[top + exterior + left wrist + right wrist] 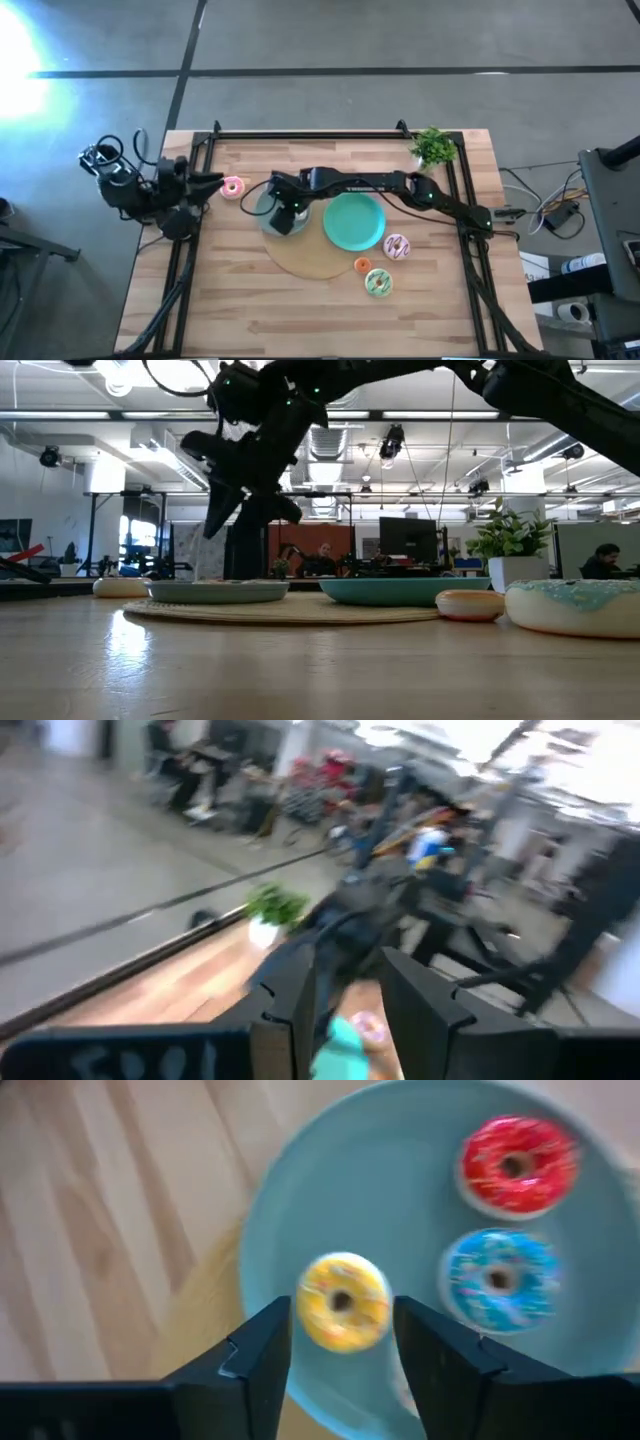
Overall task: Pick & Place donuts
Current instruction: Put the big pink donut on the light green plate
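My right gripper [283, 210] hangs open above the grey-blue plate [300, 1200], fingers pointing down [250, 525]. In the right wrist view four donuts lie on that plate: a yellow one [343, 1302] below the gap between my fingers [342, 1315], a red one [517, 1165], a blue one [498, 1278] and a white one mostly hidden behind my finger. A pink donut [232, 187] lies on the table near my left gripper [207, 182], which is open [347, 980] at the table's left edge. Lilac [397, 246], orange [362, 265] and green [378, 284] donuts lie right of the wooden mat.
A teal plate [353, 221] sits on the round wooden mat [315, 262] beside the grey-blue plate [262, 218]. A small green plant [433, 147] stands at the far right corner. A dark frame rail [300, 135] borders the table. People sit in the room behind [322, 560].
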You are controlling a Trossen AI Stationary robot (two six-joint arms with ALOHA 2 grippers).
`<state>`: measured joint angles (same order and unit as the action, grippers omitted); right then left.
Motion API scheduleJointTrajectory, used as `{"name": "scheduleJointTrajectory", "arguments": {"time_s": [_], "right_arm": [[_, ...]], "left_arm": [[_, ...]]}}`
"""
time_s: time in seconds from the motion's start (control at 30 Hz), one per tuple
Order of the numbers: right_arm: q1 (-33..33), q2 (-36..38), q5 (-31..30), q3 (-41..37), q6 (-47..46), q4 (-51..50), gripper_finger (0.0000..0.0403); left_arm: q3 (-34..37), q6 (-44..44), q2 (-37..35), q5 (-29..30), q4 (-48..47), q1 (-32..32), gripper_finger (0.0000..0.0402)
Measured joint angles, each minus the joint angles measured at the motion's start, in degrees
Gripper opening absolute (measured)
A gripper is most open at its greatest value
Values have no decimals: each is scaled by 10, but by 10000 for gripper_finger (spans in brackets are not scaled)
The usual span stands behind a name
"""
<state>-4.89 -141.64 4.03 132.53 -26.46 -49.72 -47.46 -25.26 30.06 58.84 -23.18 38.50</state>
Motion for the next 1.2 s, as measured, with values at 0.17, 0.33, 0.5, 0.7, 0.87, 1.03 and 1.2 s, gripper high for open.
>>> {"name": "scheduleJointTrajectory", "arguments": {"time_s": [0.17,0.33,0.5,0.7,0.87,1.03,1.2], "right_arm": [[0,31,-57,13,85,-80,178],[-5,69,-80,11,150,-135,180],[-21,101,-117,7,170,-170,180],[-33,152,-160,-13,173,-178,180],[-34,206,-205,-40,167,-191,180],[-34,250,-219,-86,136,-185,180],[-32,296,-235,-153,104,-178,180]], "left_arm": [[-1,-208,8,47,-171,-5,87],[0,-331,39,8,-264,-38,87],[34,-323,87,-104,-200,-113,87],[95,-288,150,-201,-67,-215,87],[108,-297,173,-314,-92,-365,87],[109,-216,204,-440,-123,-522,87],[103,-162,247,-494,-190,-634,87]]}}
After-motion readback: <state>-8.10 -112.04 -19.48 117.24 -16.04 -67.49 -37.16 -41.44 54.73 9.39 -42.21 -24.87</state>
